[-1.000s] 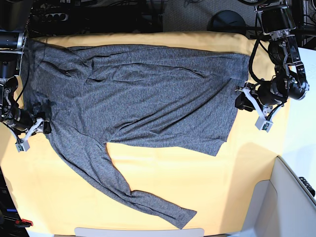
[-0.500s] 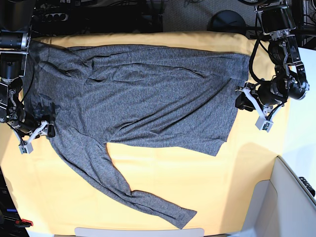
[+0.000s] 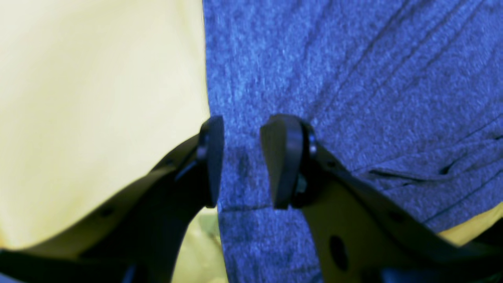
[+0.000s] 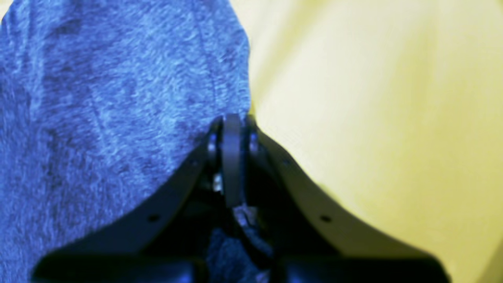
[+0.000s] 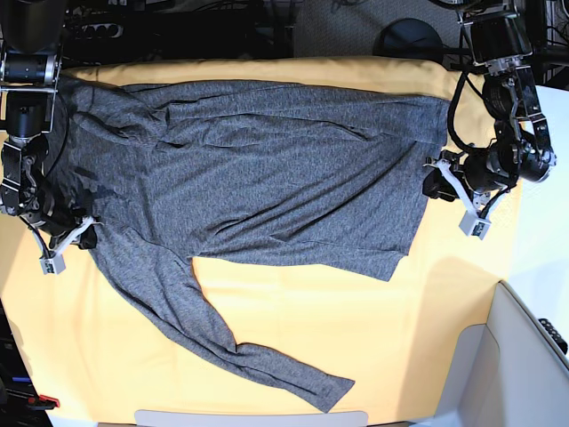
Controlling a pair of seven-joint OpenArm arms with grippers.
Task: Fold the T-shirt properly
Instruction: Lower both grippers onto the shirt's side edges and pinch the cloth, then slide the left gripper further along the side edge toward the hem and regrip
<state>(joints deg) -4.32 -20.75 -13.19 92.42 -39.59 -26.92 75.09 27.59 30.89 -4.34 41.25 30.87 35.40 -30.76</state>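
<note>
With T-shirt spread lengthwise across yellow sheet on worktop: right gripper jaws pinching shoulder edge, left gripper jaws half-spread above hem, opposite ends.

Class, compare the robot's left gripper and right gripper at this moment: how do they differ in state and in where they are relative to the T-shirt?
The left gripper has parted jaws above the T-shirt hem; the right gripper is shut at its shoulder edge. Only the right one meets the shirt's edge over the yellow cloth.
</note>
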